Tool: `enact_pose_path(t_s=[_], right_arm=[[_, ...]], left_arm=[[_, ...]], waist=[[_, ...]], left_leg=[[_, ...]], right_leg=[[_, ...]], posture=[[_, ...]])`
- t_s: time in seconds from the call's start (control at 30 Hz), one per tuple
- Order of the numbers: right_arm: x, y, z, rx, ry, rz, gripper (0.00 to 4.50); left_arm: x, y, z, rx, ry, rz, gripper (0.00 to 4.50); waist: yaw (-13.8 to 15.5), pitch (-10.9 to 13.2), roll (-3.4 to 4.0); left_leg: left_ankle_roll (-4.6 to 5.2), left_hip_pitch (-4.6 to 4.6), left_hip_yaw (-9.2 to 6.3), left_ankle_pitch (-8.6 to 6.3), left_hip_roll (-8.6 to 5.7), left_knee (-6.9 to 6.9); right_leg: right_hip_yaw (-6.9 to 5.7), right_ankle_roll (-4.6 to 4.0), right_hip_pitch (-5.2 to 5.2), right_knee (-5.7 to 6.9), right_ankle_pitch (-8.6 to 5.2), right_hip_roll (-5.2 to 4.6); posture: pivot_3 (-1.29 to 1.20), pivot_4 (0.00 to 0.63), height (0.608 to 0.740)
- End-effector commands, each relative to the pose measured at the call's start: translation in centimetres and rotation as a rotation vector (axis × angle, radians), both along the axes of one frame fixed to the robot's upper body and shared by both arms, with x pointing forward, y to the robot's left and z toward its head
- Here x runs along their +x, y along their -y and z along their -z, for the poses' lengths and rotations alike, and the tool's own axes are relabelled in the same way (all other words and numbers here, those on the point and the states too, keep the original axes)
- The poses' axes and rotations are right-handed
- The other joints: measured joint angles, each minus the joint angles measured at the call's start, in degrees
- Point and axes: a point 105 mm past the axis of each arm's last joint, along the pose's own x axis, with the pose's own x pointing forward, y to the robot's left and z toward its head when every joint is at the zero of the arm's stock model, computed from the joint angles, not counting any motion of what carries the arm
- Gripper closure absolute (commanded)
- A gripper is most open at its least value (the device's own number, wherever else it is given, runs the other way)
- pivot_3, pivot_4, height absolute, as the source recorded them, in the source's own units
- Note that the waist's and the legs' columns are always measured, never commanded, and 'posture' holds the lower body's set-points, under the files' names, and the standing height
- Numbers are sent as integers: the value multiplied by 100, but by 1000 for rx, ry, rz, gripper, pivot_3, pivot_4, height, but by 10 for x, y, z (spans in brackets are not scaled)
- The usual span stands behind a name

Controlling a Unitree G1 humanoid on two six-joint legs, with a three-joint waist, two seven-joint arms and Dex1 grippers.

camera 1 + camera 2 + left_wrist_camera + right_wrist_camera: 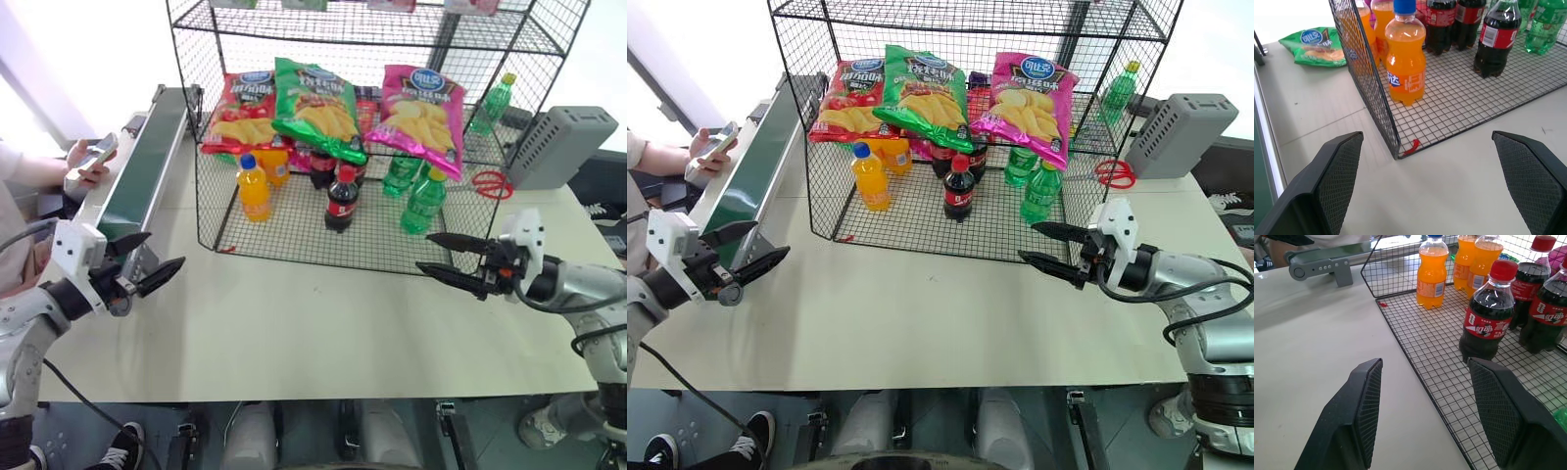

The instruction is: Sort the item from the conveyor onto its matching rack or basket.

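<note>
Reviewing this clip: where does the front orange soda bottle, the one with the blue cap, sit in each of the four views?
Left eye view: orange soda bottle at the front left corner of the rack's bottom tier.
Right eye view: same corner.
Left wrist view: just behind the mesh side wall.
Right wrist view: far corner of the tier.
Shared landmark: the front cola bottle, beside it on the same tier.

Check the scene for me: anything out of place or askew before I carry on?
One thing: a green chip bag lies flat on the table outside the rack, beside its left wall, while the other chip bags sit on the rack's shelf. The bottles inside stand upright; nothing looks spilled.
</note>
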Motion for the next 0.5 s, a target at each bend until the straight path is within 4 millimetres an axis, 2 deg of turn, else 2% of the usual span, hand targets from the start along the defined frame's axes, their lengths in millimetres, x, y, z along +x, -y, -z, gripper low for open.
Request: enact_pose_path(t_s=[0.03, 0.13, 0.3, 0.5], right_arm=[[3, -1, -10, -6, 56, -10, 1652], [7, 0, -11, -1, 62, 1, 1652], [6, -3, -8, -11, 63, -12, 1652], [9, -2, -7, -26, 73, -12, 1652]], left_arm=[[3, -2, -13, 25, 41, -1, 0], [8, -5, -20, -3, 92, -36, 0], [4, 1, -24, -25, 113, -2, 0], [5, -1, -17, 0, 90, -12, 0]], waist=[[-1, 0, 0], [-1, 0, 0], [-9, 0, 0], [-4, 0, 0]], left_leg=[[0, 0, 0, 0, 0, 0], [0, 0, 1, 0, 0, 0], [0, 2, 1, 0, 0, 0], [0, 2, 1, 0, 0, 0]], right_leg=[[0, 0, 0, 0, 0, 0], [0, 0, 0, 0, 0, 0], [0, 1, 0, 4, 0, 0], [0, 1, 0, 4, 1, 0]], posture=[[0, 150, 740], [0, 150, 740], [0, 150, 740], [0, 150, 740]])
